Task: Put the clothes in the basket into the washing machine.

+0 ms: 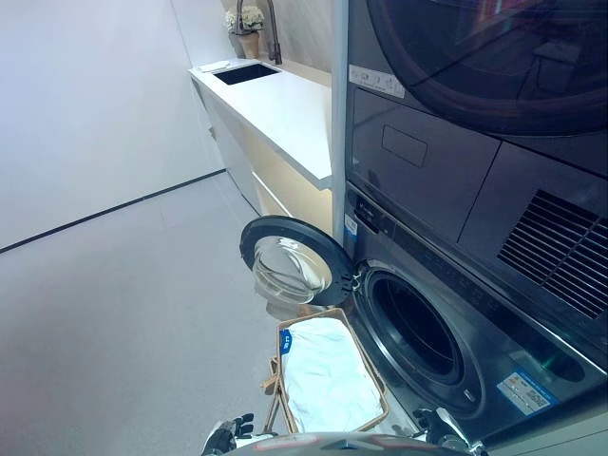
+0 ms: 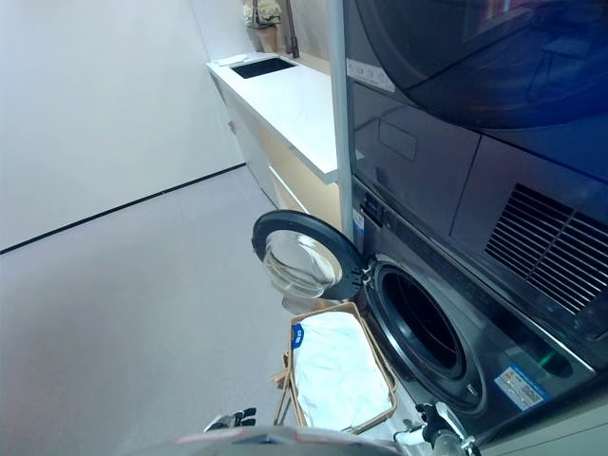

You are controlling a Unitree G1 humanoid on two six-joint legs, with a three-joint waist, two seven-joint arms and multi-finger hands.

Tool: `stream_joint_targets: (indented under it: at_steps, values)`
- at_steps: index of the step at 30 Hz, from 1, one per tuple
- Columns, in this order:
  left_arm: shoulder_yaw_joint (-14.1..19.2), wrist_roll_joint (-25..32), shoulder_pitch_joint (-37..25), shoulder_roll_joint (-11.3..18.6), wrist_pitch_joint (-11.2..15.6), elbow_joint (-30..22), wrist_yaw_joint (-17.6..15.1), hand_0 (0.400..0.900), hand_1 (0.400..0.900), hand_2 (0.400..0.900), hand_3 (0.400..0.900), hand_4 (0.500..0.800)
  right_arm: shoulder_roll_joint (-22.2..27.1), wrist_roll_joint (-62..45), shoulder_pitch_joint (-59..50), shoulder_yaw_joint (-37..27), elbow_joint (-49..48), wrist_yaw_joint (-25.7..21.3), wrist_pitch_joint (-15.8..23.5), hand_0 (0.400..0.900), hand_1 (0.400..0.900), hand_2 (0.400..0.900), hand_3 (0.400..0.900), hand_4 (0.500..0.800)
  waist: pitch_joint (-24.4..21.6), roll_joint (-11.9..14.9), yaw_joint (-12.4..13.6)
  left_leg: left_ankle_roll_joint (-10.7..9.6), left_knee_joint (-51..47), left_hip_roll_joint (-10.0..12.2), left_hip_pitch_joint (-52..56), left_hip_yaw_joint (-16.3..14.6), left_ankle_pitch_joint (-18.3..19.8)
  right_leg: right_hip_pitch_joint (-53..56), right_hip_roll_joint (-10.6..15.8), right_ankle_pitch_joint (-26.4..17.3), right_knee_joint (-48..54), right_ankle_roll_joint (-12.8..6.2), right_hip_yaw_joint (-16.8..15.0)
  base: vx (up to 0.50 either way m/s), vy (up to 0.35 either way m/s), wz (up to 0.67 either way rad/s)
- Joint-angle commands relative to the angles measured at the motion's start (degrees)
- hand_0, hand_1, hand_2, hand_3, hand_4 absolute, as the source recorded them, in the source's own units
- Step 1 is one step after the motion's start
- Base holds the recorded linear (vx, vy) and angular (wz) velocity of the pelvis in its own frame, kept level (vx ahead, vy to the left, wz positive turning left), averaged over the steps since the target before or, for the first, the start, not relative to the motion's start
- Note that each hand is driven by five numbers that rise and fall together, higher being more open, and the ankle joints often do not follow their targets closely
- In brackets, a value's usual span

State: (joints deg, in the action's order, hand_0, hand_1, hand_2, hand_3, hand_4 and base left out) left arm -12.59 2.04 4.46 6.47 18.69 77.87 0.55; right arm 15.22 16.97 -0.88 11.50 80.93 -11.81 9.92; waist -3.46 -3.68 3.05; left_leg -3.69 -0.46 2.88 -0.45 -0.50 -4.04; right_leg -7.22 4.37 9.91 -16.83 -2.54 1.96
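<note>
Basket (image 1: 379,382) of pale clothes (image 1: 328,375) (crumpled), washing machine (image 1: 446,323) open

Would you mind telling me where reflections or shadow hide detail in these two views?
Left eye view: the upper machine's dark door mirrors the room. Right eye view: the washing machine drum is black inside; the open door's glass carries pale glare. The clothes are evenly lit.

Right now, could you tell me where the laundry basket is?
The basket sits on the floor at the lower middle of both eye views, directly below the open washer door and just left of the drum opening.
</note>
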Motion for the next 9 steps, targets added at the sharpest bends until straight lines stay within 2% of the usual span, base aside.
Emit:
stream_joint_targets:
  at_steps: [1, 9]
  values:
    - [2.7, -3.4, -2.9, 0.4, 1.1, 1.5, 0.5, 0.900, 0.900, 0.900, 0.900, 0.800, 0.4, -0.6, -2.1, -0.5, 4.1, 0.7, -0.1, 0.900, 0.900, 0.900, 0.900, 0.800, -1.1, 2.7, 0.3, 3.9, 1.6, -5.4, 0.5, 0.5, 6.1, 7.7, 0.5, -10.6, 16.1, -2.09, 2.1, 0.00, 0.033, -0.04]
    - [2.3, -4.0, -2.5, 0.7, 0.8, 0.2, 1.2, 0.900, 0.900, 0.900, 0.900, 0.800, 1.5, -2.6, -2.3, -2.1, 5.1, 1.7, -0.1, 0.900, 0.900, 0.900, 0.900, 0.800, -1.5, 2.9, 0.3, 4.1, 0.7, -5.5, 2.1, 0.5, 6.2, 9.0, 0.8, -10.7, 16.4, -2.21, 2.3, 0.00, 0.000, 0.00]
